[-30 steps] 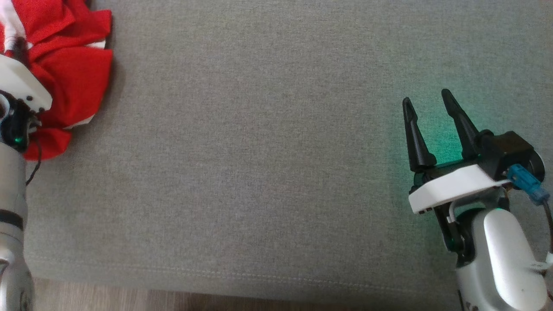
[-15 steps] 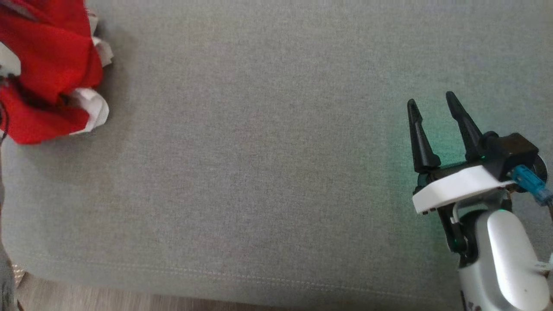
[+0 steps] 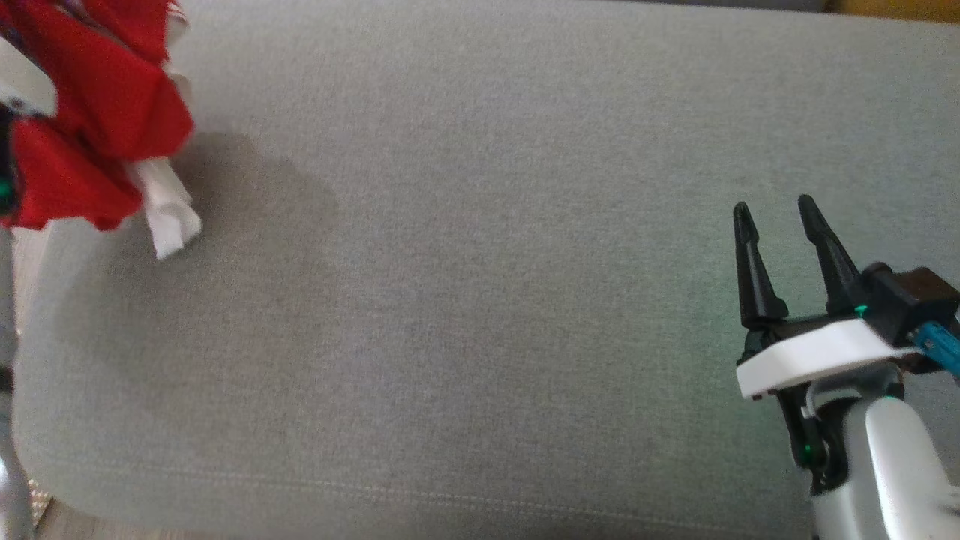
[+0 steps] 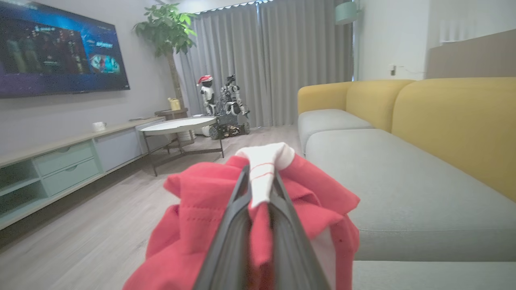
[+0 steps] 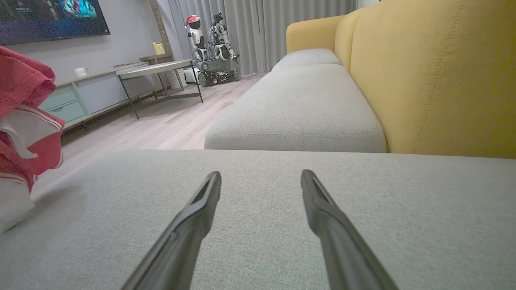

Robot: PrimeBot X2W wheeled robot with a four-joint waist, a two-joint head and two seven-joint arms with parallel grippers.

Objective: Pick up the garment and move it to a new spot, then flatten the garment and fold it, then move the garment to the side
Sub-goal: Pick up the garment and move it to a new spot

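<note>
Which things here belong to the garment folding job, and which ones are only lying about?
For the job: red and white garment, held in the shut left tool; open right tool; grey seat cushion.
Lying about: coffee table, television, potted plant, toy robots.

Blurred, the red garment (image 3: 97,112) runs off the head view's top and left edges, and off the left wrist view's bottom. The television (image 4: 56,48) is cropped at left.
</note>
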